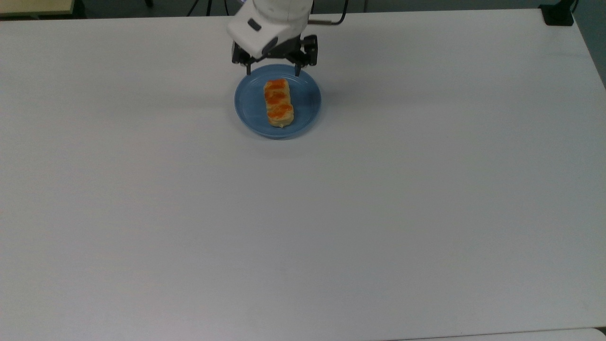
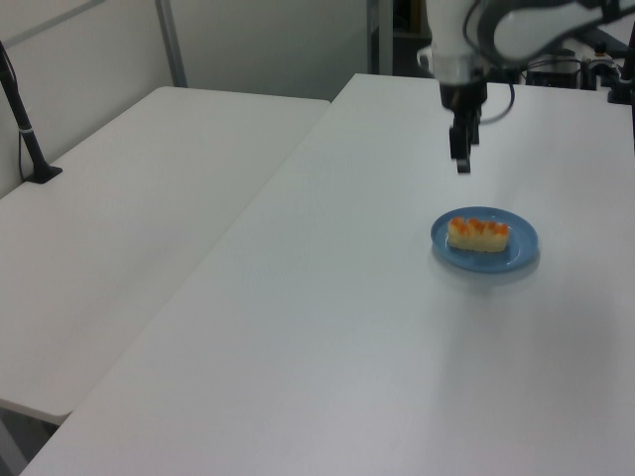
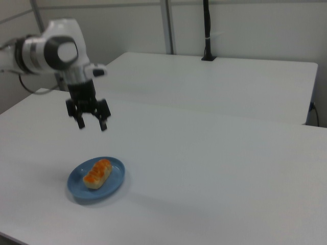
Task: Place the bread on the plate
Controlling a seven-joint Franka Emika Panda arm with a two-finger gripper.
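My gripper (image 1: 272, 73) hangs above the table (image 1: 303, 213), fingers spread apart and holding nothing; in the top view it sits over the far rim of the plate (image 1: 247, 105), in the right view it is clearly up in the air.

The bread (image 1: 278, 103) lies flat on the plate, long axis running toward me in the top view, whole bar inside the rim, glazed patches up. Task looks done to me.

Handling guess: light, soft, squashes easily (glaze may be a bit tacky, can't confirm). If I had to regrasp, I'd take it across the short width at the middle patch, fingers on the pale long sides, gentle squeeze so it doesn't dent. Plate is shallow, so the rim shouldn't block my fingers much. Plate itself looks stiff and could slide on the smooth tabletop if nudged.
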